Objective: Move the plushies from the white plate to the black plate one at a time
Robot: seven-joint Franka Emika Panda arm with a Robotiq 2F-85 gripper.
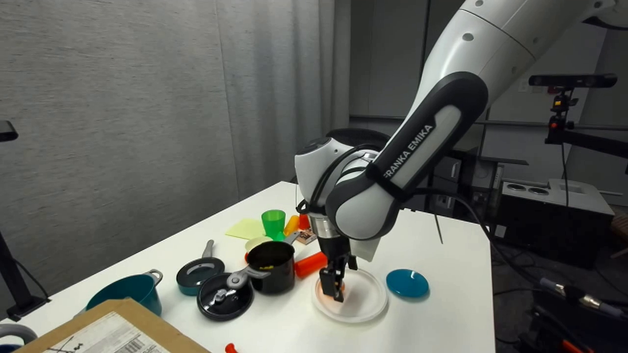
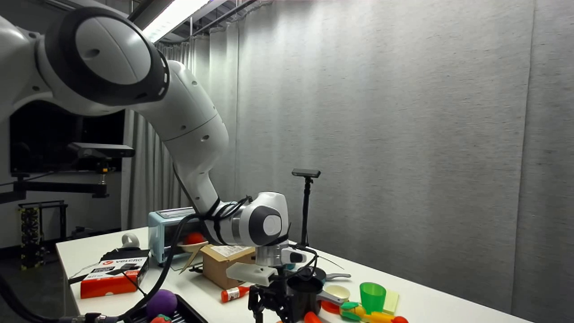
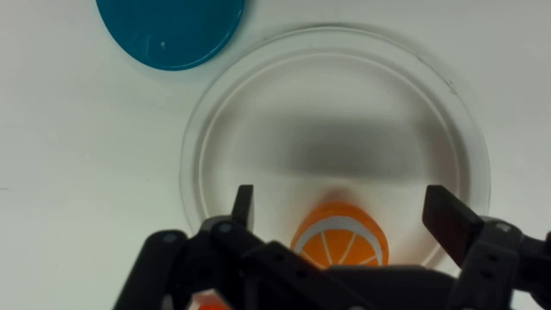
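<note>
A white plate [image 3: 314, 92] holds an orange-slice plushie [image 3: 342, 241]; the gripper [image 3: 340, 196] over it is spread wide. A black tray [image 2: 188, 310] holds a purple plushie [image 2: 162, 303]. Grey curtains [image 2: 381, 134] border the desk [image 1: 451, 255].

My arm [image 1: 417, 147] bent downward, jaws spread wide.
In an exterior view the arm slants from the upper right down to the left, with FRANKA EMIKA lettered along it. In an exterior view my elbow [image 2: 114, 49], ringed in black, stands high; from there my forearm [image 2: 193, 116] slopes down toward the right and joins my wrist [image 2: 267, 224]. The wrist is folded so that my gripper [image 3: 340, 200] hangs below it, pointing down, in both exterior views. In the wrist view my two black fingers [image 3: 447, 224] stand well apart, one to each side, tips level with each other.
</note>
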